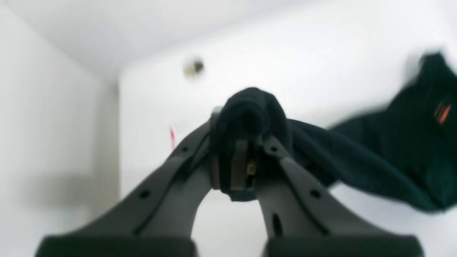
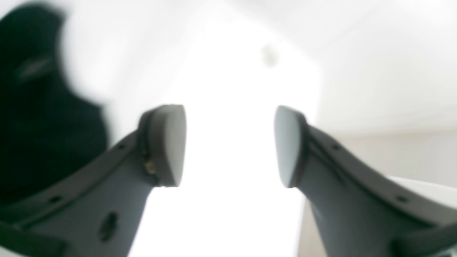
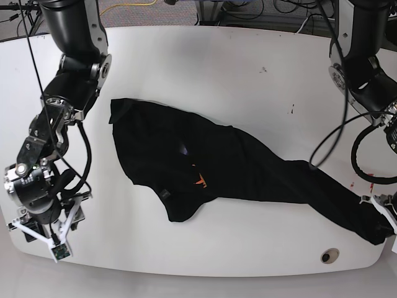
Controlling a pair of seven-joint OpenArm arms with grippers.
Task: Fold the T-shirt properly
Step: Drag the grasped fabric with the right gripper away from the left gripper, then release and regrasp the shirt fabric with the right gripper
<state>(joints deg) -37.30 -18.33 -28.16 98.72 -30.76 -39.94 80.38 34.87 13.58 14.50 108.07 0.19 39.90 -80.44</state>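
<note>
The left hand (image 1: 246, 167) is clenched on a bunched fold of the T-shirt (image 1: 375, 157): in the left wrist view the black cloth bulges in a rounded lump over the pinched grey fingertips (image 1: 239, 164) and trails off to the right in a thick rope of fabric. The base view shows the same grip only as a dark corner of the shirt caught at the table's (image 3: 248, 74) right edge, where the left hand (image 3: 386, 218) is mostly cut off by the frame.

The right hand (image 2: 230, 146) stands released, its two smooth grey pads (image 2: 171, 142) parted with only bright table surface between them. The right wrist view is blurred, and the shirt appears there just as a dark mass at the far left, apart from the fingers. In the base view the right hand (image 3: 46, 239) hangs by the table's near left edge, well clear of the cloth.

Only the base view gives the whole garment: the T-shirt (image 3: 223, 167) lies on the white table as a soft, wrinkled black shape, broad at the upper left and drawn into a narrow tail toward the lower right. Its long axis runs along that diagonal. A small orange print (image 3: 200, 182) shows near the middle of the broad part; the left wrist view catches it as an orange mark (image 1: 442, 112) on the far cloth.
</note>
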